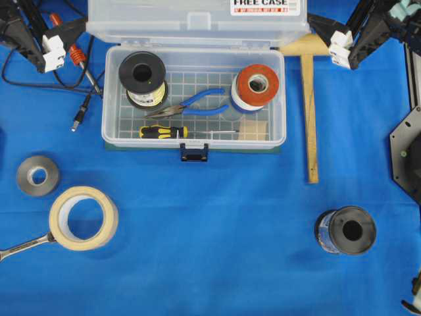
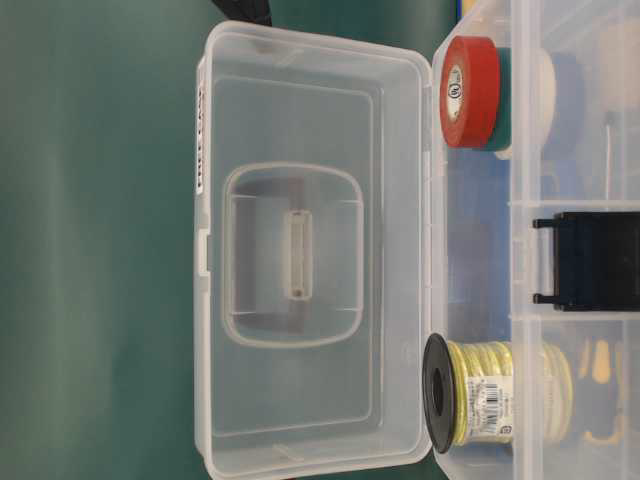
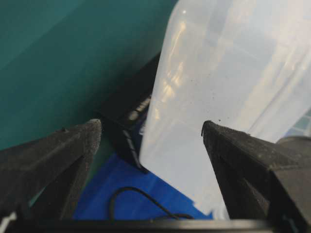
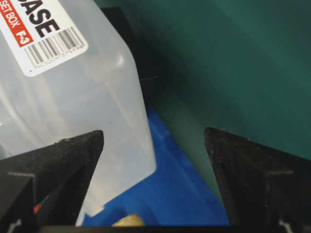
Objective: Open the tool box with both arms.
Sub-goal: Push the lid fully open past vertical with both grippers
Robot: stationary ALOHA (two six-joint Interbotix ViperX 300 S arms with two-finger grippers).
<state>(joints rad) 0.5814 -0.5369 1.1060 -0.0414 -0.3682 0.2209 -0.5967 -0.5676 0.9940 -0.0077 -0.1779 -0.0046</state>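
The tool box (image 1: 110, 99) sits open at the back middle, its clear lid (image 1: 197, 23) standing up behind the base and its dark blue latch (image 1: 194, 153) hanging at the front. In the table-level view the lid (image 2: 300, 120) is upright beside the base (image 2: 520, 150). My left gripper (image 1: 74, 31) is by the lid's left end and is open; the lid's edge (image 3: 233, 73) shows between its fingers (image 3: 150, 124). My right gripper (image 1: 322, 29) is by the lid's right end, also open (image 4: 154, 132), next to the lid corner (image 4: 73, 97) with the sticker (image 4: 39, 29).
Inside the box lie a yellow wire spool (image 1: 143, 79), red tape (image 1: 256, 85), blue pliers (image 1: 197, 104) and a screwdriver (image 1: 164, 131). Around it are a wooden mallet (image 1: 309, 112), a black spool (image 1: 346, 230), masking tape (image 1: 84, 217), grey tape (image 1: 37, 175), a wrench (image 1: 23, 247) and a red-handled screwdriver (image 1: 75, 52).
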